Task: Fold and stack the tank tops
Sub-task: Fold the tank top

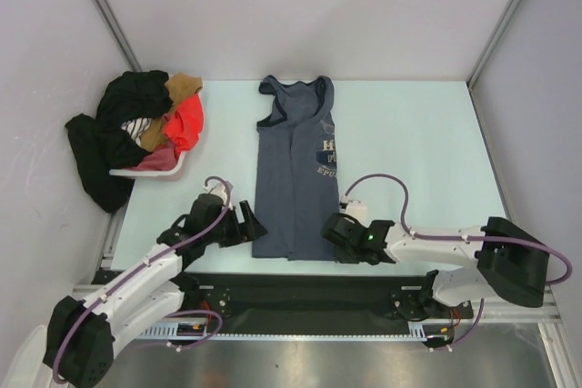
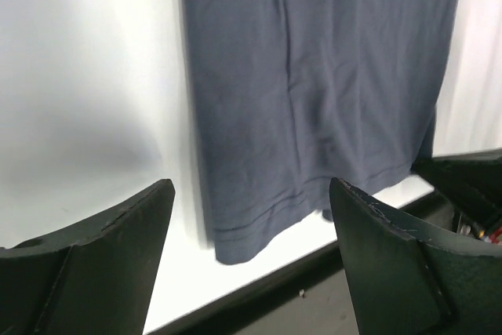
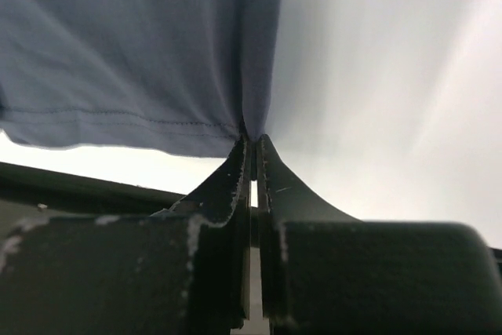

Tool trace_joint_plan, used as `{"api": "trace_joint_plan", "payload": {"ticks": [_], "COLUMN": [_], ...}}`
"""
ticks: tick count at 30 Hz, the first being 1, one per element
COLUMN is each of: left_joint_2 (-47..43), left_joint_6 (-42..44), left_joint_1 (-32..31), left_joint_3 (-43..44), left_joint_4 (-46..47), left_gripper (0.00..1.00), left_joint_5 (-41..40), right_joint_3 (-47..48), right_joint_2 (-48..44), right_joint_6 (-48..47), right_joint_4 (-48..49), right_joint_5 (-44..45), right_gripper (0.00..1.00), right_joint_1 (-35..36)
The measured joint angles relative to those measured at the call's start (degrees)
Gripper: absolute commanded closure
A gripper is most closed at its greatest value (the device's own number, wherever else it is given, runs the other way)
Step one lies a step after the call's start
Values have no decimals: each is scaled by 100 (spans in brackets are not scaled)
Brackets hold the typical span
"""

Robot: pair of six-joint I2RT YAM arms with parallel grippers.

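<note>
Slate blue-grey tank top (image 1: pixel 293 170) lies flat and lengthways in the middle of the table (image 1: pixel 418 134), neck at the far side and hem at the near edge. Its pale lettering sits right against its right edge, so it looks already narrowed by a lengthways fold. At the far left a heap of clothes (image 1: pixel 136 129) spills from a white tray. Black and orange-red pieces show there, but a maroon top cannot be picked out with any certainty.

The left gripper (image 1: pixel 247 224) sits just beside the hem's left corner with its jaws spread wide and nothing between them. The wrist view shows that corner lying ahead of the fingers, untouched. On the right, the right gripper (image 3: pixel 252 143) is pinched tight on the hem's right corner, and the cloth puckers where it enters the closed tips.

The step in hand appears to be taking both hem corners for the crosswise fold. The next move calls for the left jaws to slide onto their corner and close, then both arms to lift evenly and carry the hem toward the neck.
</note>
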Motion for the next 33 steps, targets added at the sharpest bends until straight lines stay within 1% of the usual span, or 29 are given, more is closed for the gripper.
{"api": "trace_joint_plan", "payload": {"ticks": [4, 7, 8, 10, 13, 14, 18, 19, 21, 22, 25, 26, 29, 33], "left_joint_2": [-192, -442, -487, -516, -463, -411, -216, -186, -177, -164, -31, 48, 127, -39], "left_joint_6": [-199, -341, -389, -474, -629, -684, -883, -922, -1010, -1025, -1102, -1104, -1058, -1038], "left_joint_1": [-439, -562, -597, -739, -1027, -1117, -1521, -1602, -1705, -1746, -1862, -1880, -2004, -2184], "left_joint_3": [-111, -221, -256, -319, -354, -361, -361, -358, -356, -358, -358, -345, -243, -46], "left_joint_4": [-195, -348, -367, -404, -385, -361, -254, -240, -264, -291, -420, -426, -509, -916], "left_gripper": [14, 19, 21, 21, 27, 30, 35, 38, 49, 64, 93, 97, 100, 100], "left_joint_5": [-208, -317, -341, -393, -428, -422, -424, -433, -483, -551, -748, -758, -861, -1091], "right_joint_3": [-328, -466, -479, -490, -490, -490, -490, -490, -490, -490, -487, -487, -487, -361], "right_joint_2": [-376, -549, -566, -581, -581, -581, -581, -581, -581, -581, -586, -590, -619, -691], "right_joint_6": [647, 916, 962, 1032, 1073, 1086, 1102, 1113, 1117, 1117, 1110, 1097, 992, 863], "right_joint_4": [-111, -127, -133, -142, -151, -151, -153, -155, -162, -168, -177, -181, -223, -531], "right_joint_5": [107, 136, 140, 153, 160, 162, 179, 184, 190, 195, 201, 208, 236, 291], "right_gripper": [100, 100, 99, 99, 98, 98, 98, 98, 99, 99, 100, 100, 100, 100], "right_joint_1": [125, 151, 155, 164, 164, 164, 175, 175, 175, 175, 175, 179, 195, 197]}}
